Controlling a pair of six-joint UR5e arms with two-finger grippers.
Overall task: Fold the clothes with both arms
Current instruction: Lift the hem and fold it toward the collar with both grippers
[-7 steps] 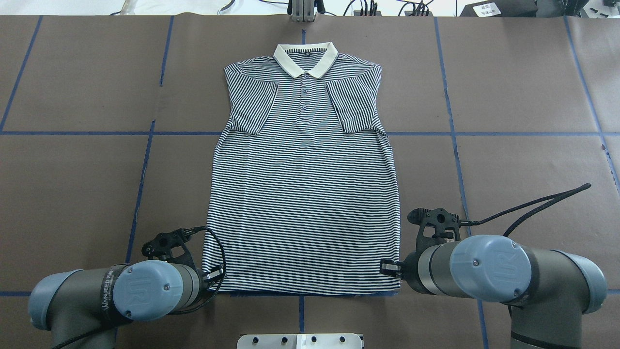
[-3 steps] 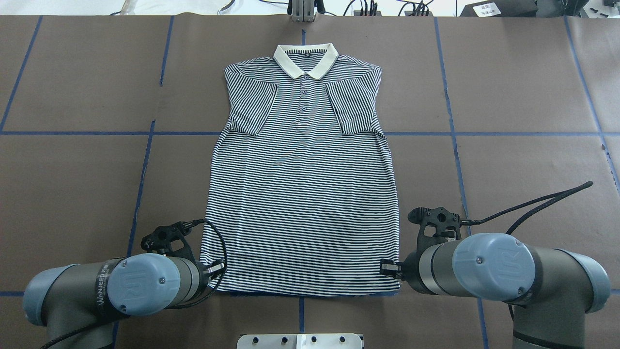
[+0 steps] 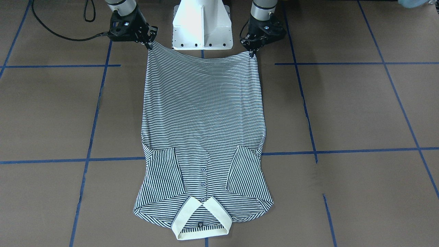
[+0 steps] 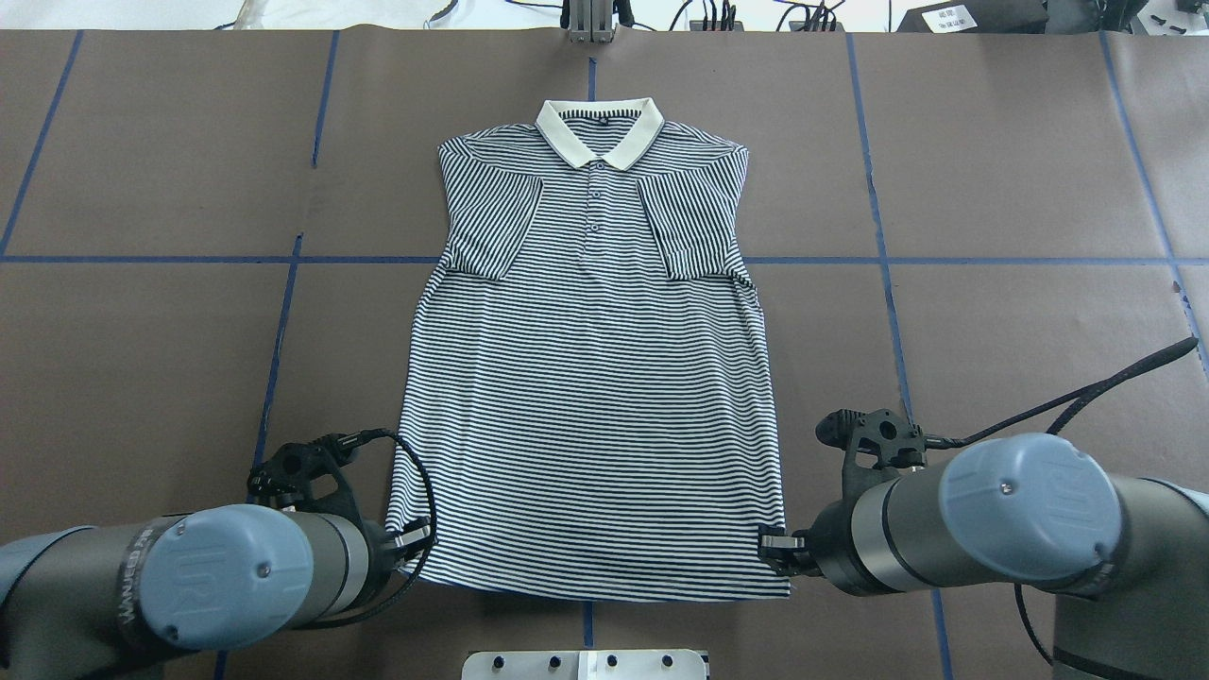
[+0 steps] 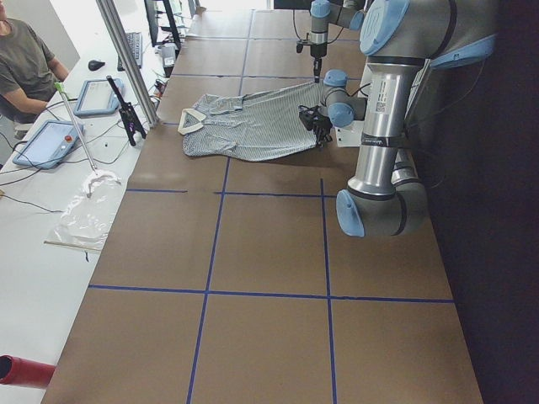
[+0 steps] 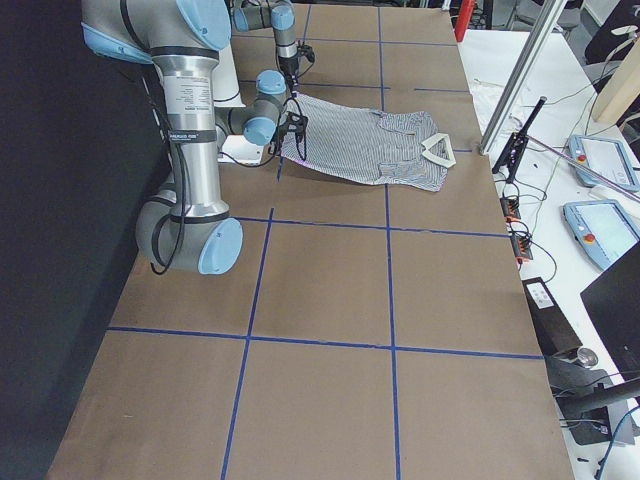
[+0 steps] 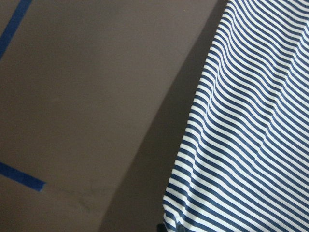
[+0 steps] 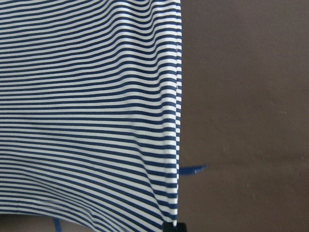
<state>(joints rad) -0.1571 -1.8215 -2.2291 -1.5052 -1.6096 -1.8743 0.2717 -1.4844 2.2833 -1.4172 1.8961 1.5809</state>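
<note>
A striped polo shirt [image 4: 590,378] lies face-up on the table [image 4: 992,170], collar farthest from the robot, its hem corners pinched and raised by the left gripper [image 3: 253,52] and right gripper [image 3: 150,44]; the soft, light knit looks prone to sagging between them.

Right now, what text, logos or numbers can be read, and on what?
"UR": logo on the blue joint cap of the left arm and of the right arm.
Black band on the left arm: lettering too blurred to read.
Neck tag of the shirt, white label behind the table: too small.
</note>
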